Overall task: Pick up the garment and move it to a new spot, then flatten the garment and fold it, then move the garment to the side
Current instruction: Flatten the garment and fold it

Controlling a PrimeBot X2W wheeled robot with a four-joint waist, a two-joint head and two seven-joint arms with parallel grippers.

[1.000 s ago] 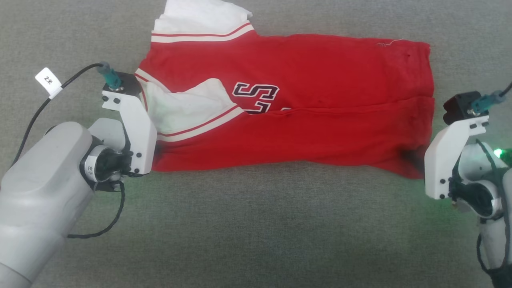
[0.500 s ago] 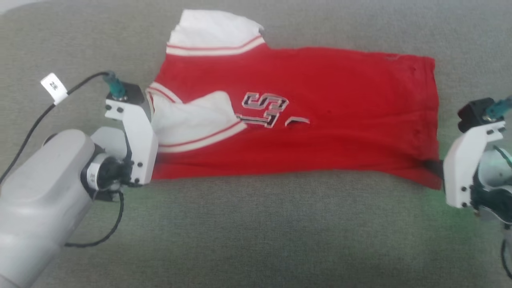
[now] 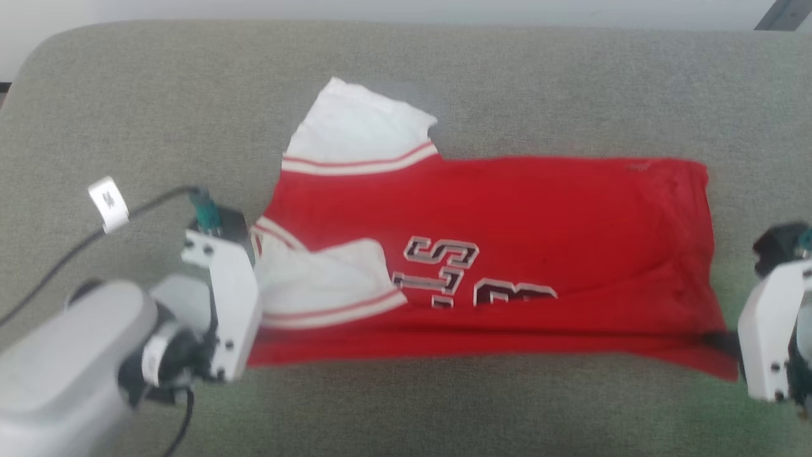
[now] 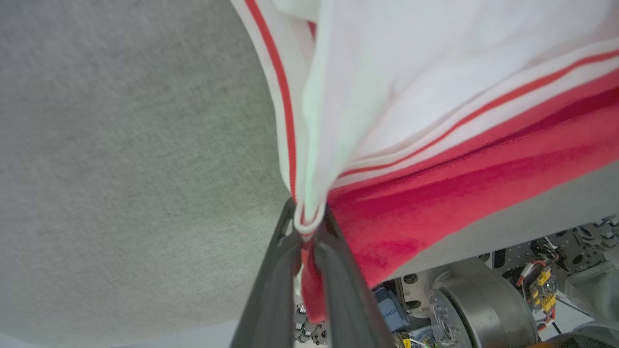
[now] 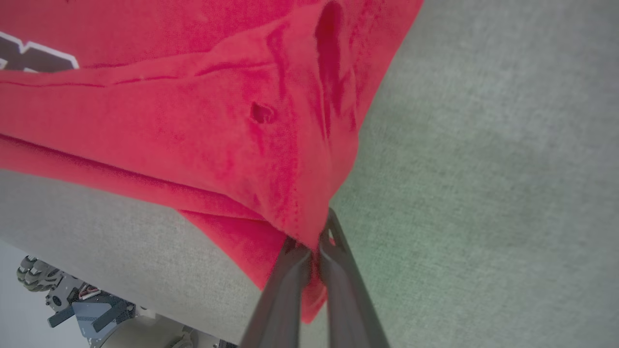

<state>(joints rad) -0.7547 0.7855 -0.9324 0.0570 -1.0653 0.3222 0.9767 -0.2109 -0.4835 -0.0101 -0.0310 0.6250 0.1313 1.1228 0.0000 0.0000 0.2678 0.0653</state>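
The red jersey (image 3: 507,222) lay spread sideways on the grey padded surface (image 3: 406,76), close to its near edge. Its near long edge was doubled, with one white sleeve (image 3: 317,279) turned in beside the chest lettering (image 3: 444,254), whose lower part was covered. This looked like the flatten-and-fold step, with the near edge held taut between the two arms.

The left gripper (image 4: 304,227) had its fingers pressed together on the sleeve's striped trim (image 4: 285,121) and the red cloth bunched under it. The right gripper (image 5: 312,241) was likewise pinched tight on the hem corner (image 5: 300,212) at the opposite end.

The next move would probably call for both grippers to open and lay the near edge down on the surface. Until then the cloth should stay stretched so that the crease falls straight and the sleeve does not slip out.
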